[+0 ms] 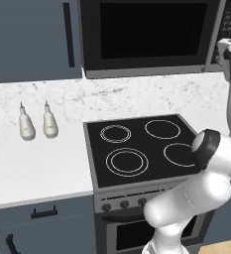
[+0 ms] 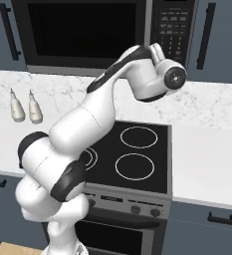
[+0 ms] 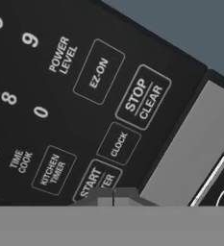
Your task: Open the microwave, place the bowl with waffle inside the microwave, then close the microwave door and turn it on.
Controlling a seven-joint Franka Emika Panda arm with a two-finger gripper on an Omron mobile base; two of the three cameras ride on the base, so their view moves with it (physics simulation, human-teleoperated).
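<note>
The two-finger gripper (image 3: pixel 113 196) is fully closed with nothing held, its tips right at the START key (image 3: pixel 96 182) on the black microwave's button panel (image 3: pixel 84 96). The flat black glass-windowed microwave door (image 1: pixel 151 32) looks closed; the bowl and waffle are presumably inside, though the dark glass hides them. Press straight in on START, clear of CLOCK (image 3: pixel 118 144).

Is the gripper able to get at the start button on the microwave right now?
Probably yes. The shut gripper sits right at the START button on the microwave panel, with nothing between them; the microwave door looks closed.
</note>
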